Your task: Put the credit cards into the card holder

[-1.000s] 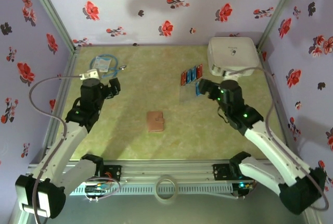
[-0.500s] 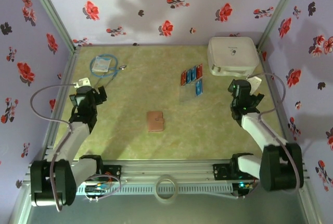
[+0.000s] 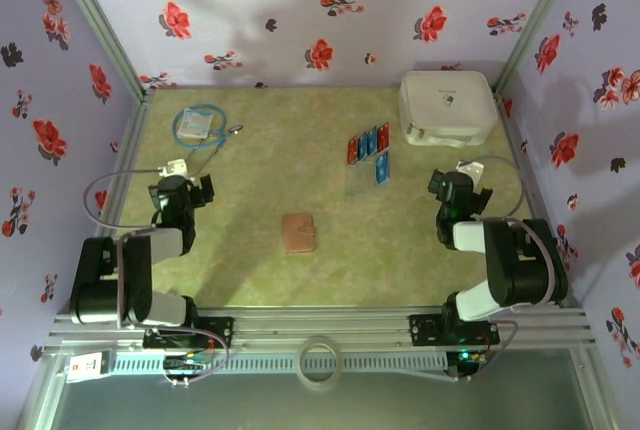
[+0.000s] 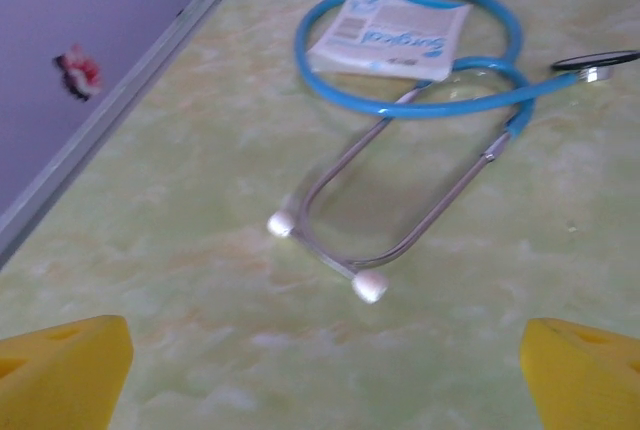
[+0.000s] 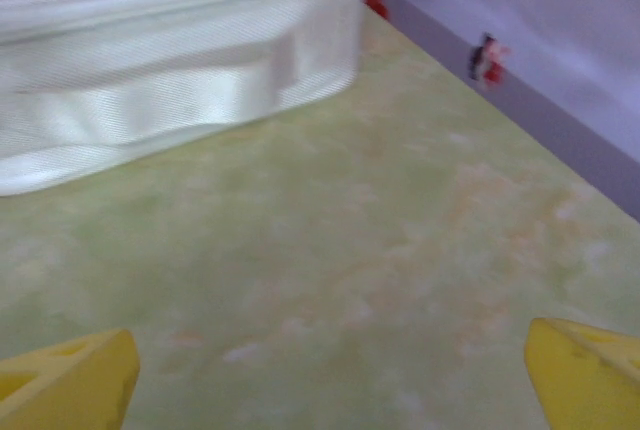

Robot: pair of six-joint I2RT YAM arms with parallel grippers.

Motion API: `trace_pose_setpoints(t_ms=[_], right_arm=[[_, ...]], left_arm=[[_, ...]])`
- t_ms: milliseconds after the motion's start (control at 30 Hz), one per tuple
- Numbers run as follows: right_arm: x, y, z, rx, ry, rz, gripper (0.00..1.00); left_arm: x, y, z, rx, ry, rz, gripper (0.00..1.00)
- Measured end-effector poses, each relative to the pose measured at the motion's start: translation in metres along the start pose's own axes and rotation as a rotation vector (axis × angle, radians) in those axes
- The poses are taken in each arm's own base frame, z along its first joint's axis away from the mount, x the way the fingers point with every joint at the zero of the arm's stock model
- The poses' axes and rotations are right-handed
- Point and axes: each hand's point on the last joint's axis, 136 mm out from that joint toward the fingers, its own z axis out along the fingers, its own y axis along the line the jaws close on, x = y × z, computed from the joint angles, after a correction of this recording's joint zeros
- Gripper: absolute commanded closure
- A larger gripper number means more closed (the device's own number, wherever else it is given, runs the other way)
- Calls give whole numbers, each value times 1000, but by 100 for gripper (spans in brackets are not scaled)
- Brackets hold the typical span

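The card holder [image 3: 298, 233] lay closed near the centre of the table [image 3: 250, 280], between the two arms. It was reddish-brown and nearly square, with a paler strip along its right edge. Its slightly longer axis ran from the near edge toward the back wall.

The credit cards [image 3: 367, 145], red and blue, lay side by side in a short row left of the white box [image 3: 447, 107]. Their long axes also ran near to far. One blue card [image 3: 382, 169] lay just in front of the row.

The left gripper [image 4: 320, 380] had its fingers spread wide and grasped nothing; it faced a blue stethoscope [image 4: 400, 100]. The right gripper [image 5: 320, 380] was likewise released and empty, near the white box.
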Motion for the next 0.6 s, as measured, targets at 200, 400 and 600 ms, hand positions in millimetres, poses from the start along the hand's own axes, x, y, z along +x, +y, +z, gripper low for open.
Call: trace_pose_setpoints(t_ms=[200,400,600], right_arm=[[10,13,3,-94,-8,-18,1],[-5,19,9,-135,-33,2,1],[-4,23,8,-159,-28,-3,1]], left_arm=[[14,-20,12,102,16,36,0],[3,-25,15,143,-11,29,0],[1,-27,15,154,-18,31,0]])
